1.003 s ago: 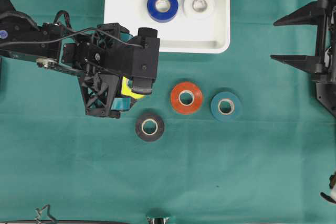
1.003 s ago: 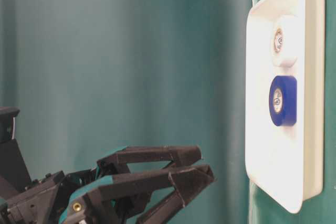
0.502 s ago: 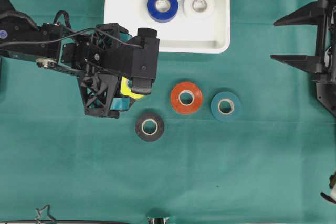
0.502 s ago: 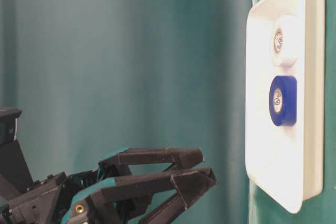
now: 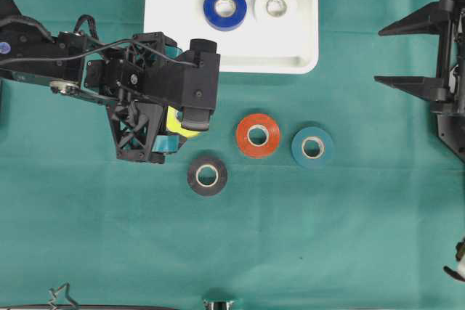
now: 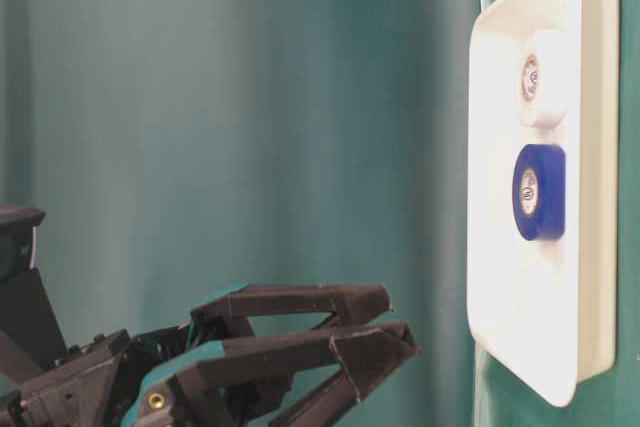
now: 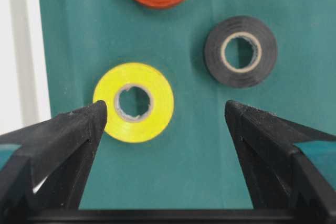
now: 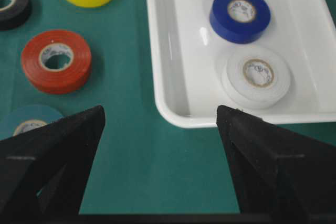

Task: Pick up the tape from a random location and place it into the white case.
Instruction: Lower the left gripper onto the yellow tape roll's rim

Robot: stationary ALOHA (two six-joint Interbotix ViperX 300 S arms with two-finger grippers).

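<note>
You have two rolls in the white case (image 5: 167, 41) at the cloth's far edge, blue tape (image 5: 224, 9) and white tape (image 5: 275, 6); four wait outside. Your left gripper (image 7: 165, 124) hangs wide open over the yellow tape (image 7: 134, 102), nothing held; right gripper (image 8: 160, 124) parked, open, empty.

White case (image 5: 163, 5): shallow rectangular tray, rounded corners, raised rim, at top centre of green cloth. Inside, flat, side by side: blue tape (image 5: 224, 9), white tape (image 5: 275, 6), seemingly close but not touching.

On cloth, outside case, all flat:
- yellow tape (image 7: 134, 102), near case edge, mostly hidden in overhead view
- red tape (image 5: 258, 136)
- teal tape (image 5: 313, 147), beside red, small gap
- black tape (image 5: 207, 175), below-left of red
</note>
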